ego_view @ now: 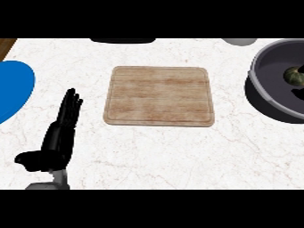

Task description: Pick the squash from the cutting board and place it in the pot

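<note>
The squash (297,75) lies inside the pot (266,58) at the right side of the counter (154,156), a small greenish, knobbly body resting on the dark floor of the vessel, with the right hand's black fingers just beside it. Judged from its look, it is a firm, rigid vegetable with a hard rind, light enough for one hand, somewhat rounded and so inclined to roll; the sensible hold would be across its widest part, thumb opposed to fingers, not by the narrow stem end. The cutting board (159,96) sits bare in the middle of the counter, well apart from the pot, so the placing appears to be done. The left hand (60,129) shows at the lower left, resting with its fingers straight and close together, pointing away from the robot, thumb out to the side, holding nothing and near the board's left edge but not touching it. The right hand is only partly visible, in the pot beside the squash, so its state cannot be told. A blue plate (3,93) lies at the far left.
</note>
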`<state>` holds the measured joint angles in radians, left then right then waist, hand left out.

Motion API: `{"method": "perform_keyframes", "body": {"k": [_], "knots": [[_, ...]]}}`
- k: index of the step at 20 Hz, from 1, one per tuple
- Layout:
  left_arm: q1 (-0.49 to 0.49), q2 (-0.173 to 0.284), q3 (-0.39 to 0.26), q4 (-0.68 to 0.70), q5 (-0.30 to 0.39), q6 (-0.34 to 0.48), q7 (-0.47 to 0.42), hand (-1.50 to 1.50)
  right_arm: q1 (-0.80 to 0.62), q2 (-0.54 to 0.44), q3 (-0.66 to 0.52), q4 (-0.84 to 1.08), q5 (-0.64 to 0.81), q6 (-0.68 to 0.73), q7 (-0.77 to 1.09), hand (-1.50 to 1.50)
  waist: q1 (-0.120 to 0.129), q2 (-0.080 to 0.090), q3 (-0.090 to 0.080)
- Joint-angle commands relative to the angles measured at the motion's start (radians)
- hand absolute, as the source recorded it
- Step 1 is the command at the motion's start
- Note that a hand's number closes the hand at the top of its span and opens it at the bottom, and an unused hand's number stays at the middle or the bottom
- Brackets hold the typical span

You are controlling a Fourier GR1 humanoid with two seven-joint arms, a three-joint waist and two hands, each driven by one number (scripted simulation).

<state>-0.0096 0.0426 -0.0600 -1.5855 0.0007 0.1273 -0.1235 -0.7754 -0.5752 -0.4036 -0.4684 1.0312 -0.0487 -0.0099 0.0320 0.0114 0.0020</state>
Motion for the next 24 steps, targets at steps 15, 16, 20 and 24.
{"method": "perform_keyframes", "body": {"k": [15,16,20,24], "knots": [[0.011,0.007,0.009,-0.078,0.02,-0.001,0.082,0.0,-0.007,-0.075,-0.452,0.11,-0.532,0.0,-0.365,-1.5,-0.007,-0.003,0.001],[0.003,-0.013,-0.004,-0.034,-0.005,0.018,0.052,0.0,-0.027,-0.132,-0.471,0.123,-0.55,0.038,-0.38,-1.5,-0.004,0.001,0.001],[-0.008,-0.014,-0.003,0.006,0.001,-0.003,0.004,0.0,0.017,-0.174,-0.502,0.174,-0.594,0.059,-0.455,-1.5,-0.007,0.002,0.001],[-0.026,-0.002,0.013,0.007,0.0,-0.003,-0.002,0.0,0.026,-0.243,-0.518,0.209,-0.615,0.093,-0.501,-1.5,0.003,0.006,0.002]]}}
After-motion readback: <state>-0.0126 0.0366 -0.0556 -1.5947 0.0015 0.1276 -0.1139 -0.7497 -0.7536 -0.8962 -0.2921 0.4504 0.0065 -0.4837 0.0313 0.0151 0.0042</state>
